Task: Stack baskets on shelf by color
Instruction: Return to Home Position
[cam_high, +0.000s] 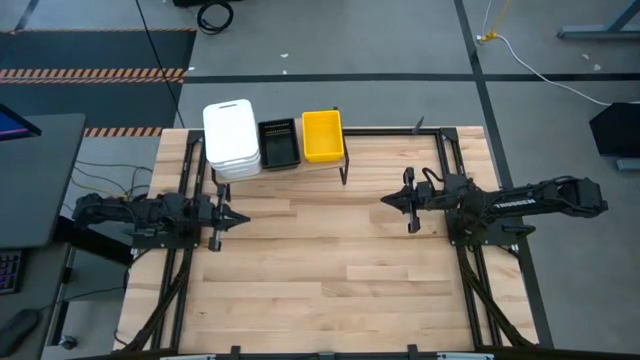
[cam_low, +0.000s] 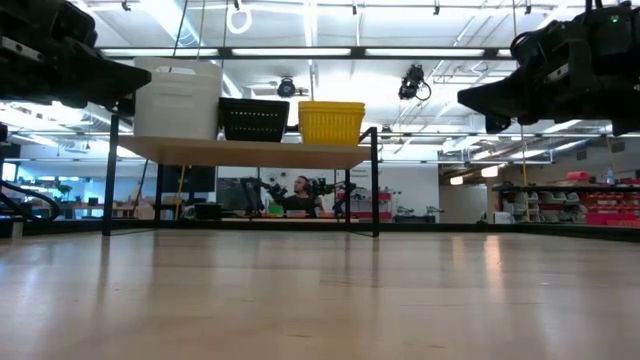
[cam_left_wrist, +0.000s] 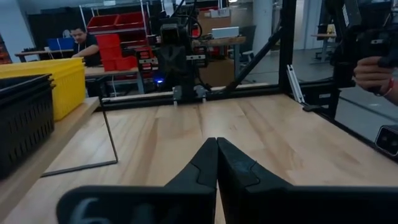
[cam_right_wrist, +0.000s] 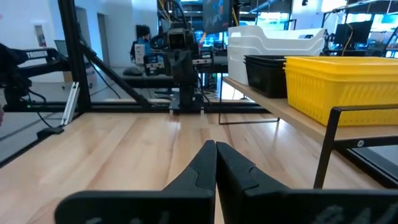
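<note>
The shelf (cam_high: 345, 160), a light plank on thin black legs, stands at the table's far edge. On it sit a stack of white baskets (cam_high: 231, 137) at the left, a black perforated basket stack (cam_high: 279, 143) in the middle and yellow baskets (cam_high: 322, 135) at the right. The low view shows the same order: white stack (cam_low: 178, 100), black (cam_low: 254, 119), yellow (cam_low: 331, 122). My left gripper (cam_high: 243, 216) hovers shut over the table's left side, pointing right. My right gripper (cam_high: 386, 201) hovers shut over the right side, pointing left. Both hold nothing.
The slatted wooden tabletop (cam_high: 320, 270) spreads between and in front of the two arms. Black frame rails (cam_high: 455, 150) run along the table's sides. In the wrist views, people show in the room beyond the table.
</note>
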